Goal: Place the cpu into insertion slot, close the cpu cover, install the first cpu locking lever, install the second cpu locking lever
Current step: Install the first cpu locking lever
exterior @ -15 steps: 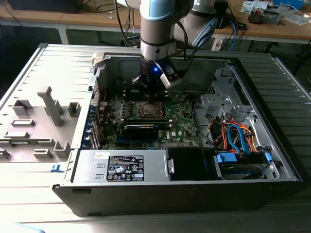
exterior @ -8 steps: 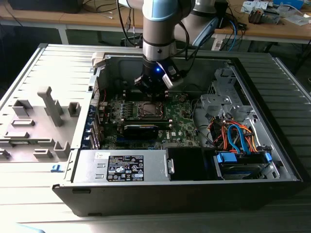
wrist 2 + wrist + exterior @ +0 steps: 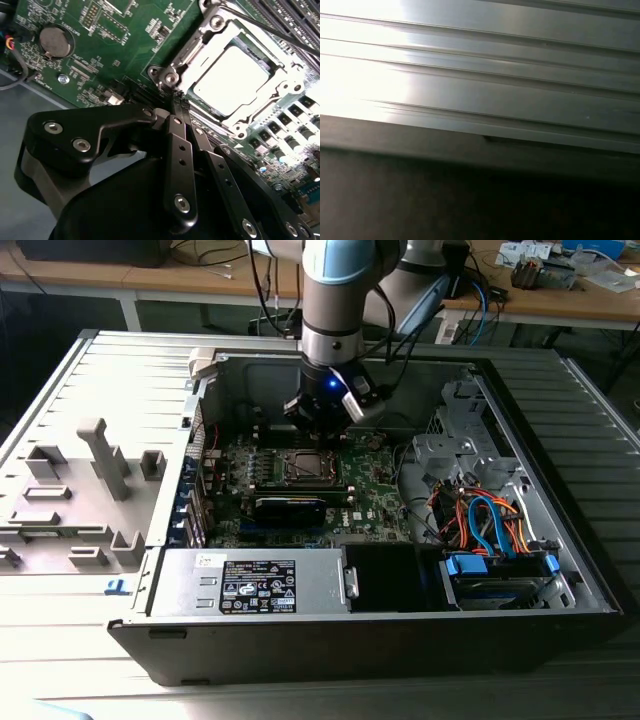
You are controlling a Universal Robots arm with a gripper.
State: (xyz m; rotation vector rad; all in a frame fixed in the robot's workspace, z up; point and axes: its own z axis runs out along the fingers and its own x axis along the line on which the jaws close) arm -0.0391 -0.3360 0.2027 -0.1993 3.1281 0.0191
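cpu (image 3: 231, 81): flat, pale metal square, seated in slot (image 3: 285, 102).
cover (image 3: 210, 37): shiny frame, lying over cpu.
gripper (image 3: 179, 102): my black fingers pinched together at cover's corner.

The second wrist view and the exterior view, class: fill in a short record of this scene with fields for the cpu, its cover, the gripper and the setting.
cpu: the cpu sits flat in the insertion slot
cover: the cpu cover lies closed around the chip, framing its silvery top
gripper: the gripper, fingers shut, tips at a corner of the cover
setting: open computer case with green motherboard
nearby: power supply box
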